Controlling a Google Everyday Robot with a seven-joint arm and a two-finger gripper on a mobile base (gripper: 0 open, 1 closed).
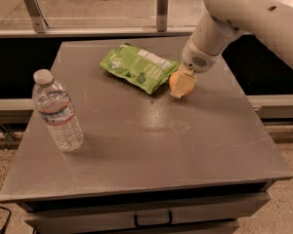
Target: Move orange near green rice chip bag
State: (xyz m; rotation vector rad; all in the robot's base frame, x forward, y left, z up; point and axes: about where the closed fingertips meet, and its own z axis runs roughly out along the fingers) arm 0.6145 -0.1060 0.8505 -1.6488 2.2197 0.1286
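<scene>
The orange (174, 80) sits at the table surface, right beside the right end of the green rice chip bag (138, 67), which lies flat at the back middle of the grey table (161, 150). My gripper (182, 85) comes down from the upper right on the white arm (234, 13). Its cream fingers (184, 84) are opening around the orange and cover its right side. I cannot tell whether the orange touches the bag.
A clear plastic water bottle (57, 112) stands upright near the table's left edge. A metal rail with two posts (162, 8) runs behind the table. A drawer handle (153, 219) shows below the front edge.
</scene>
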